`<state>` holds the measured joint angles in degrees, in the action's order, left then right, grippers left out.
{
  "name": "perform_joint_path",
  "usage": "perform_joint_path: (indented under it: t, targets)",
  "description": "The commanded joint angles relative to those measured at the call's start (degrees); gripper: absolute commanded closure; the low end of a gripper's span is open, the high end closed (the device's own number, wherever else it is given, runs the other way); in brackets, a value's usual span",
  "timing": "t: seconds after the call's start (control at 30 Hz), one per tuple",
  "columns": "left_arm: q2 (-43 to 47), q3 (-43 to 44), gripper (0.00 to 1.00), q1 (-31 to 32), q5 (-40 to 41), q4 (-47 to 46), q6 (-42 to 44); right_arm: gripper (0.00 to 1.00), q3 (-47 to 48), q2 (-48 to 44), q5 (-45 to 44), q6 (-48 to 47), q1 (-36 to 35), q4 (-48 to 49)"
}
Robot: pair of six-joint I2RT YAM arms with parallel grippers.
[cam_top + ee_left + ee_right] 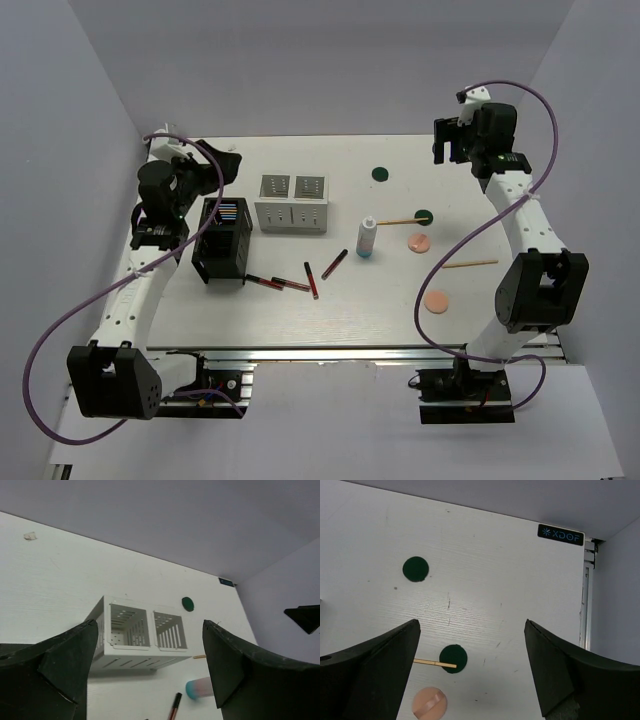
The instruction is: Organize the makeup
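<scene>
The makeup lies loose on the white table (300,320). Several red-and-black tubes (311,280) lie at the centre front. The white bottle with a blue base (367,238) stands right of them. Two green discs (379,174) (423,216), two pink pads (419,243) (436,301) and two wooden sticks (398,221) (470,264) lie at the right. My left gripper (218,165) (150,625) is open and empty, raised at the back left. My right gripper (452,140) (471,622) is open and empty, high above the green discs (415,569) (453,658).
A black open-frame holder (222,240) stands at the left. A white two-compartment box (293,202) (140,635) stands beside it, both compartments empty. The left wrist view also shows the bottle (199,687) and a tube (174,706). A stick (434,663) overlaps the nearer disc.
</scene>
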<state>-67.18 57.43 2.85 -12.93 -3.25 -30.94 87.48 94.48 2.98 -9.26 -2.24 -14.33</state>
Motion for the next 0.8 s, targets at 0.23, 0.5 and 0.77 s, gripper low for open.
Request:
perform_joint_path:
  t: [0.23, 0.5, 0.77]
  targets:
    - [-4.18, 6.27, 0.58, 11.9, 6.59, 7.08, -9.66, 0.11, -0.64, -3.77, 33.13, -30.34, -3.72, -10.34]
    - [-7.71, 14.81, 0.58, 28.16, 33.04, 32.31, -31.78, 0.74, -9.78, -8.17, 38.85, -23.56, -11.47, -5.28]
    - [-20.5, 21.84, 0.29, 39.59, 35.43, 55.88, -55.26, 0.35, -16.11, -12.03, 40.43, -12.01, -11.38, -3.16]
